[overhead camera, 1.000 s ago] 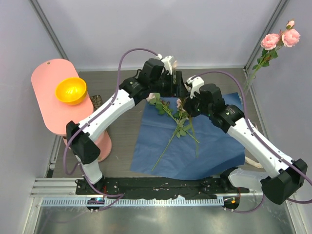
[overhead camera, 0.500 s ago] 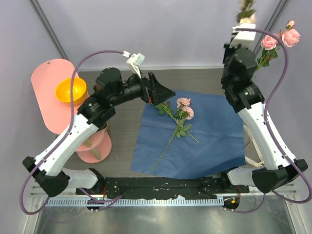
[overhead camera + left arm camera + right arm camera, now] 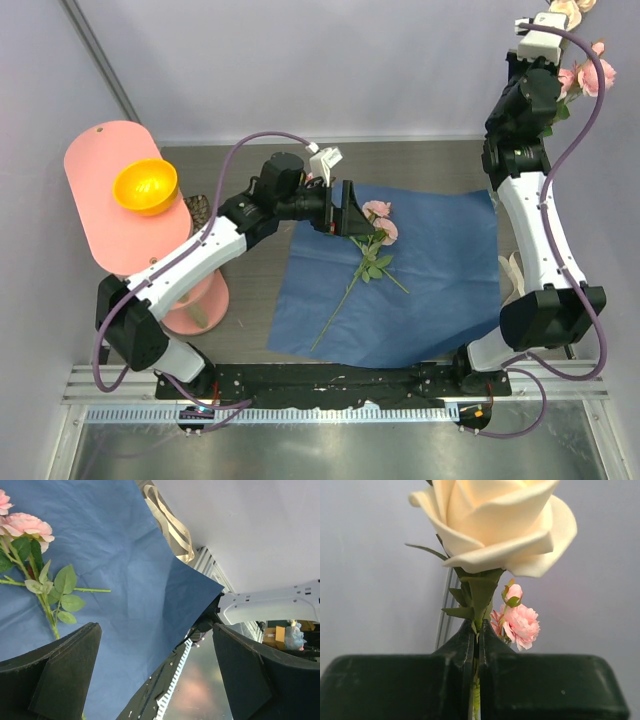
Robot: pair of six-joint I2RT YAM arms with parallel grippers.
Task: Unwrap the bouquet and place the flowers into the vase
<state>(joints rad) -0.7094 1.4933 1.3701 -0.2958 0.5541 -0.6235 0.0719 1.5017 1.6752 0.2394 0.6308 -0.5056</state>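
Only the right wrist view shows the grip. The right hand (image 3: 476,630) is clenched on the green stem of a cream rose (image 3: 495,525). The bloom stands upright just above the fingers, and pink flowers (image 3: 517,622) hang close behind it.

The top view places this high in the far right corner, well away from the bench (image 3: 250,270).

In the same view the left hand (image 3: 352,210) hovers over the blue paper (image 3: 440,290), just beside two pink roses (image 3: 380,220). Their stems run toward the near left.

The left wrist view shows that hand released, with fingers spread wide over bare paper. The roses lie off to its left, and a cream ribbon (image 3: 172,527) sits past the paper's edge.
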